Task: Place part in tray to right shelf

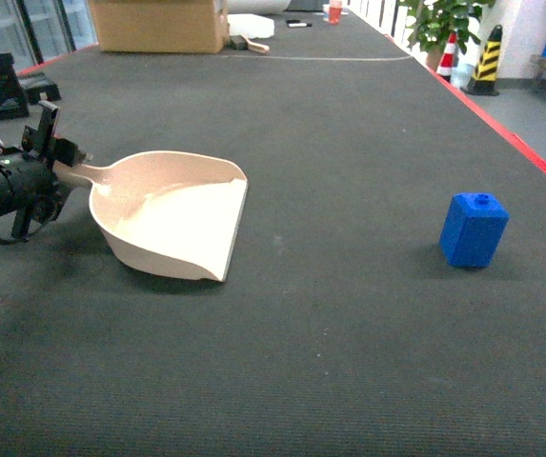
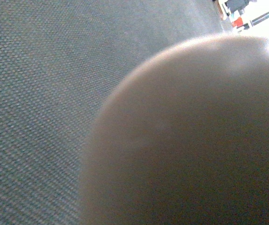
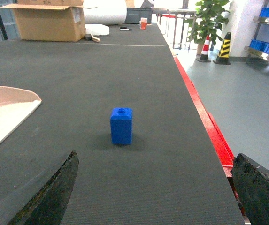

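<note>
Head view: left pincer (image 1: pixel 51 164) clamps tray (image 1: pixel 172 224) handle at 9 o'clock; part (image 1: pixel 474 229) upright at 3, well apart, near counter (image 1: pixel 349 333) red edge. Right wrist cam: right pincer (image 3: pixel 155 187) spread wide, part at 12, open carpet btwn.

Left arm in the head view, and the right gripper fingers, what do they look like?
The left arm is black, with thin black cables looping under its gripper. The right gripper's fingers are dark, rough-surfaced pads with curved tips.
</note>
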Robot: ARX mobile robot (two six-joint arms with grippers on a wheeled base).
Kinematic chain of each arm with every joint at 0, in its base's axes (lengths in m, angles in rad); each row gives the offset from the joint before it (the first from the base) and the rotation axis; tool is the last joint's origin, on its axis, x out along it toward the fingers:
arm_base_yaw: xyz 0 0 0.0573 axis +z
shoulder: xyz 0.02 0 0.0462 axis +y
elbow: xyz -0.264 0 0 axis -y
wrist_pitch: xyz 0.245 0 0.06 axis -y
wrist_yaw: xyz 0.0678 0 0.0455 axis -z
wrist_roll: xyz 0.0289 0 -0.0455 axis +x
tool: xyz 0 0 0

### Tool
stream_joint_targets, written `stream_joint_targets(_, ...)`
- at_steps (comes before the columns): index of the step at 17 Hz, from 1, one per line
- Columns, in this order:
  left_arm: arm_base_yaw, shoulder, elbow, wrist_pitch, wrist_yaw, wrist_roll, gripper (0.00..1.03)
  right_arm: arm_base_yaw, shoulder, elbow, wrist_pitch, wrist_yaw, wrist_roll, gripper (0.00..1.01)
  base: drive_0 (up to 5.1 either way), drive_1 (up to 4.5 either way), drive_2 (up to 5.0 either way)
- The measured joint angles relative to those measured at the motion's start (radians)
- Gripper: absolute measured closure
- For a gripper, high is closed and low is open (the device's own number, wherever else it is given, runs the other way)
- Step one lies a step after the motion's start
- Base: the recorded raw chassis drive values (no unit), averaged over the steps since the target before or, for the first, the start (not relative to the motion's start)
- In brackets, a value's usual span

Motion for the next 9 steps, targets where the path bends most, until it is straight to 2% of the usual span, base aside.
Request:
stream_joint_targets(1, 0.000, -0.001, -0.006, 0.030, 0.011, -0.023, 0.79, 0.000, 0.000, 0.000, 0.000, 0.000, 0.000, 0.03, 0.0, 0.00, 0.0)
stream_joint_targets(2, 0.000, -0.015, -0.024, 0.051, 0.018, -0.075, 0.85, 0.000, 0.000, 0.000, 0.000, 0.000, 0.000, 0.03, 0.0, 0.00, 0.0)
stream_joint_targets(3, -0.008, -0.051, -0.063, 0.069, 0.019, -0.086, 0.87, 0.000, 0.000, 0.000, 0.000, 0.000, 0.000, 0.03, 0.0, 0.00, 0.0)
stream_joint_targets(4, -0.018, -0.098, -0.111, 0.094, 0.016, -0.073, 0.87, 0.000, 0.000, 0.000, 0.000, 0.000, 0.000, 0.03, 0.0, 0.00, 0.0)
stream_joint_targets(6, -0.040, -0.188, -0.205, 0.133, 0.015, -0.074, 0.90, 0.000, 0.000, 0.000, 0.000, 0.000, 0.000, 0.03, 0.0, 0.00, 0.0)
stream_joint_targets(9, -0.122, -0.326, -0.336, 0.228, 0.022, -0.131, 0.90, 0.000, 0.000, 0.000, 0.000, 0.000, 0.000, 0.03, 0.0, 0.00, 0.0)
